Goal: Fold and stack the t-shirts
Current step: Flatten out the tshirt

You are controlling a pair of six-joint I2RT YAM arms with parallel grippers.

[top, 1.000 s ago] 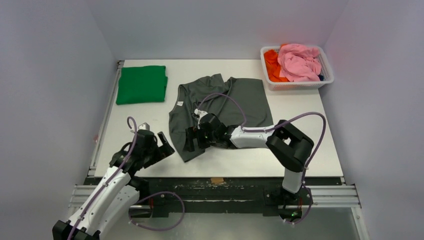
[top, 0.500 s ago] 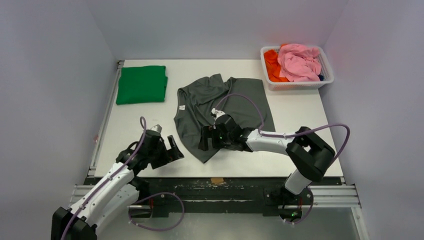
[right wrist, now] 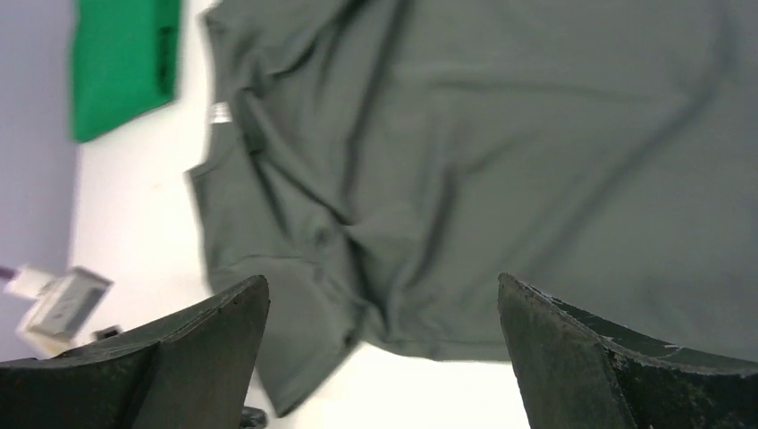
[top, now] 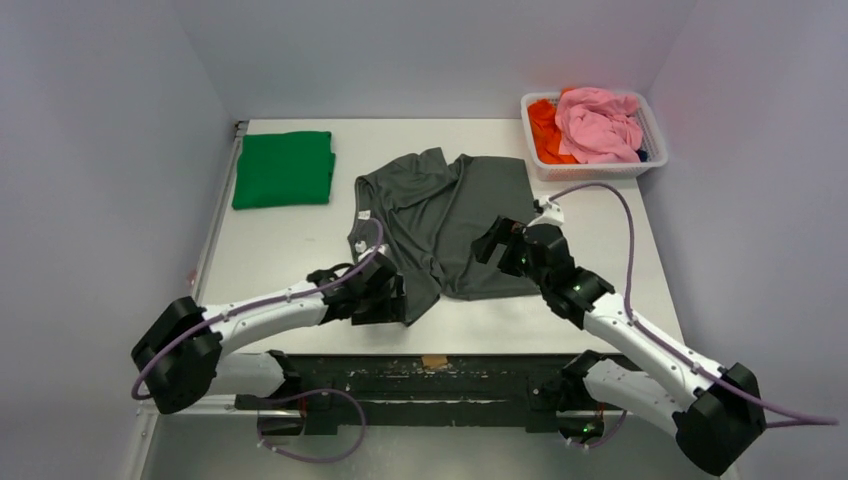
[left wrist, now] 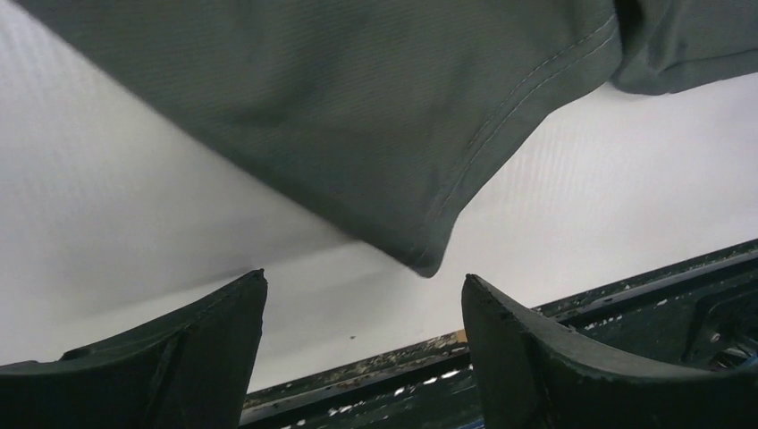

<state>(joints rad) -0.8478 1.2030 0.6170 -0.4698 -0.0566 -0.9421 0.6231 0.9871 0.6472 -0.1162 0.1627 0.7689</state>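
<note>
Grey t-shirt: lies mid tabletop, spread out but rumpled, with creases down the left-centre. Small white tag shows at its left edge. Its near-left hem corner points toward the near edge.
Green t-shirt: folded into a flat rectangle at far-left corner of the tabletop, well apart from the grey one. Not stacked w/ it.
Left tool: low, at the grey shirt's near-left corner. Wrist cam shows fingers spread wide w/ nothing between the pads. Hem corner lies just ahead of the gap, on the tabletop and ungripped.
Right tool: over the right-centre of the grey shirt, near its front hem. Fingers spread apart, no cloth pinched. Wrist cam looks down across the shirt, the green one at its upper left. Can't tell if the tips touch the fabric.
Basket: white mesh, far-right corner, holds pink and orange cloth. Just beside the grey shirt's far-right corner. Can't tell if they touch.
</note>
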